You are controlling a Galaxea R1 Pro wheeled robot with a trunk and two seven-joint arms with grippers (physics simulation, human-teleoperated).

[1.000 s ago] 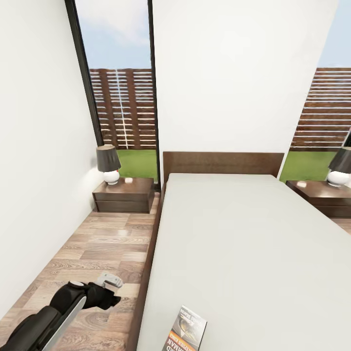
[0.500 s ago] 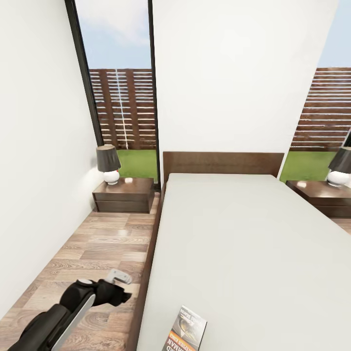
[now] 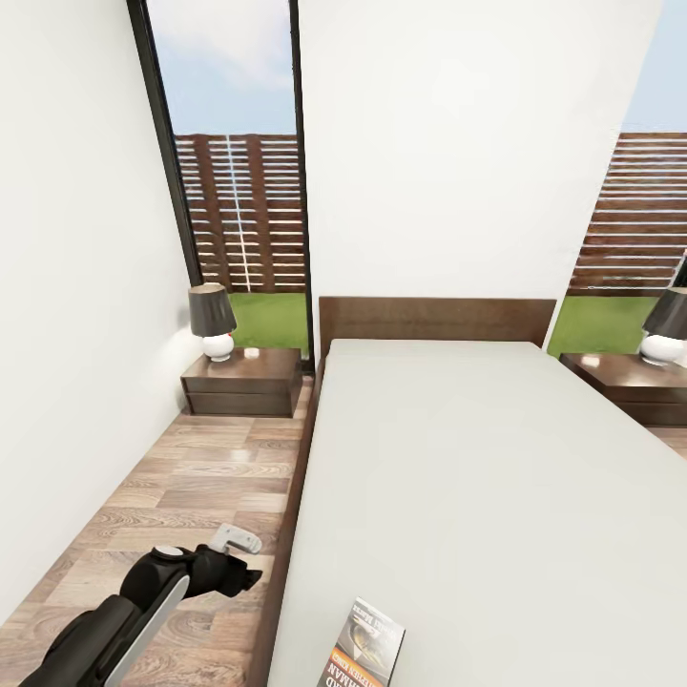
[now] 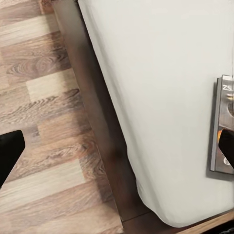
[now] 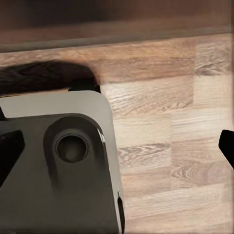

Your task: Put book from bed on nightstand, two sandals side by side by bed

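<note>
Movement is small here: compared with one second ago the left gripper [image 3: 250,563] has travelled from above the wooden floor [image 3: 205,477] toward the side rail of the bed [image 3: 458,458], and in the last half second it went only a little nearer. I judge this as the start of a reach for the book [image 3: 364,646], which lies flat on the mattress near the foot edge, untouched and apart from the gripper. In the left wrist view the book [image 4: 223,127] sits close to one dark fingertip, and the two fingers stand wide apart with nothing between them. The right gripper also appears spread and empty, with its tips at the two sides of the right wrist view. By count I see one book, one bed, two nightstands [image 3: 244,380], and two lamps [image 3: 211,321], one on each nightstand.
</note>
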